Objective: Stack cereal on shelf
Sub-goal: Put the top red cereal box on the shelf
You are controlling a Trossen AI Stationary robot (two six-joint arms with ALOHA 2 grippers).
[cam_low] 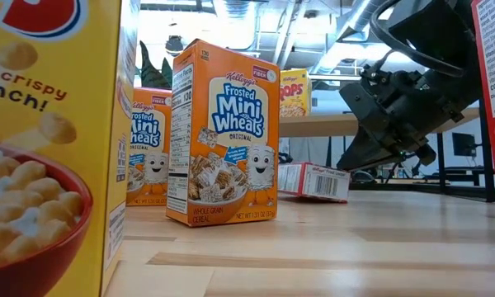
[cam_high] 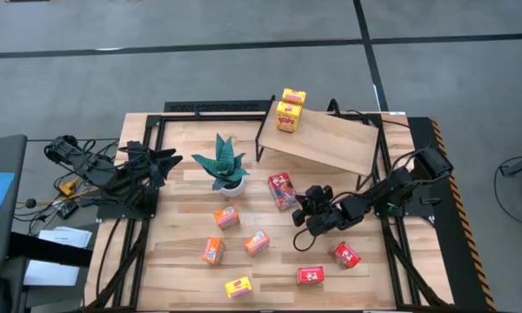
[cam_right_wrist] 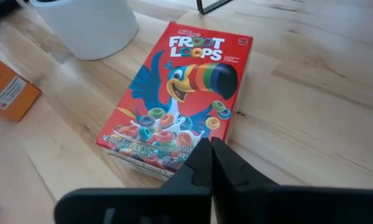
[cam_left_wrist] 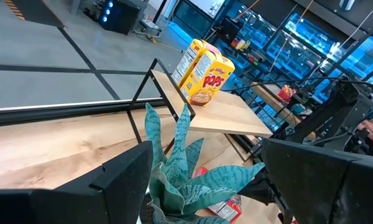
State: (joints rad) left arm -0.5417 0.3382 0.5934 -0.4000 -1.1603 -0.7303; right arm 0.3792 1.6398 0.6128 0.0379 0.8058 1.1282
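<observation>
The light-wood shelf (cam_high: 326,139) stands at the back right with two yellow cereal boxes (cam_high: 291,110) upright on its left end; they also show in the left wrist view (cam_left_wrist: 202,73). A red Froot Loops box (cam_right_wrist: 180,93) lies flat, front up, on the table (cam_high: 282,191). My right gripper (cam_right_wrist: 210,152) is shut, its tips just over this box's bottom end. Three orange boxes (cam_high: 226,217), (cam_high: 257,243), (cam_high: 212,250), a yellow box (cam_high: 238,287) and two red boxes (cam_high: 311,276), (cam_high: 346,255) stand or lie on the near table. My left gripper (cam_left_wrist: 205,186) is open and empty at the left, facing the plant. My right gripper has its shut fingertips (cam_right_wrist: 202,163) at the bottom end of the flat red box (cam_right_wrist: 174,163), slanting down from the table's right. I cannot tell whether they touch it. The box lies flat on the table.
A teal spiky plant in a white pot (cam_high: 226,167) stands left of the red box, between the two arms. In the low view a yellow box (cam_low: 49,148) and two orange Mini-Wheats boxes (cam_low: 223,136) stand close to the camera. Cables lie off the table's left edge (cam_high: 70,165).
</observation>
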